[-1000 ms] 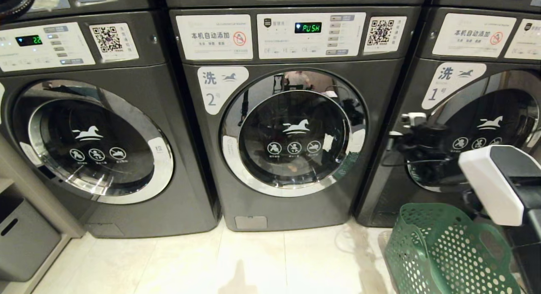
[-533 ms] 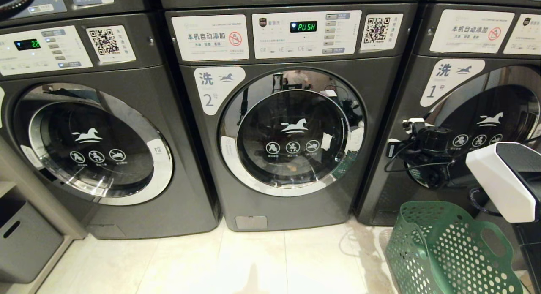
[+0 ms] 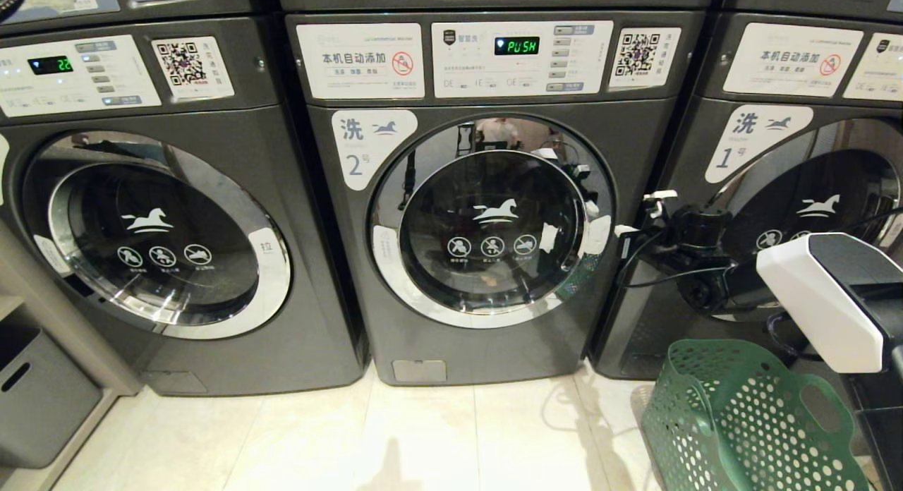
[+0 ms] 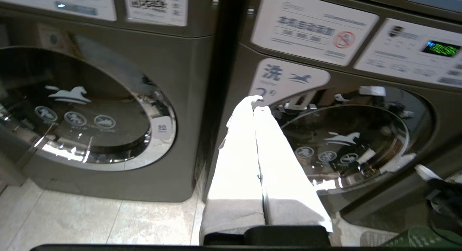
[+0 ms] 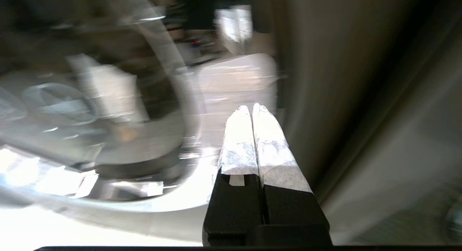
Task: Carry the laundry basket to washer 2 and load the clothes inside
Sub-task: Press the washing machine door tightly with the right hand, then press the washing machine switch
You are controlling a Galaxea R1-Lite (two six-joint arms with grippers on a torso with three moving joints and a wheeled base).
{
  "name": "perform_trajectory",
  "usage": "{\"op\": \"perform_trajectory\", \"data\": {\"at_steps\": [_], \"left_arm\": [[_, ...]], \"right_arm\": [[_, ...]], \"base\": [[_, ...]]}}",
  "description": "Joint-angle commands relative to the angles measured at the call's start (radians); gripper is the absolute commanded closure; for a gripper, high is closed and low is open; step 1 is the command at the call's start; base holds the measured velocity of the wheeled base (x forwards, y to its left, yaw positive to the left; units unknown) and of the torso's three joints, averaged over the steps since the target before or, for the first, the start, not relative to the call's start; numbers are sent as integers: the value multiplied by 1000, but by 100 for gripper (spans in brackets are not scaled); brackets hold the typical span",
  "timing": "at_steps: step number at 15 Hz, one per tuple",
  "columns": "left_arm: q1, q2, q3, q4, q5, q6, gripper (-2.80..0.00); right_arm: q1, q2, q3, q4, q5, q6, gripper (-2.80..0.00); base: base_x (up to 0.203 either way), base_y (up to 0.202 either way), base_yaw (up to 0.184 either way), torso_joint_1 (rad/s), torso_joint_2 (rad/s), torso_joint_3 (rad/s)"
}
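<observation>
Green perforated laundry basket (image 3: 748, 420), dark grey washer 2 (image 3: 487, 216) with chrome-ringed door, white-tipped right pincer (image 5: 251, 106)

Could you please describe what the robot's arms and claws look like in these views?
Each claw, left claw and right claw, has two long white fingers tapering to rounded tips, set in a black base. In the head view the right arm has a white cover over a black body, a black wrist section and thin black cables looping beside it, with white claw fingers at its end.

right gripper (image 5: 251, 108): my jaws pressed together, empty | close ahead: blurred chrome rim of washer door (image 5: 180, 99) | grey washer panel (image 5: 343, 81) beside
</observation>
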Motion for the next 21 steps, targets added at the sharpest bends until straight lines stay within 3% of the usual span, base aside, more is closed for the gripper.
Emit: {"op": "perform_trajectory", "data": {"at_steps": [1,8,15,21], "left_arm": [[-1,3,0,2,1,-1,0],[-1,7,3,0,1,-3,0],[1,18,3,-1,3,-3,0],[1,19,5,-3,4,-3,0]], "right_arm": [[11,2,1,-5,12,28,0],[33,16,-29,-2,56,51,0],[37,103,-221,60,57,52,0],[58,123,-225,59,61,59,0]], "base": [[0,0,0,0,0,0],[0,0,0,0,0,0],[0,0,0,0,0,0],[0,0,0,0,0,0]]}}
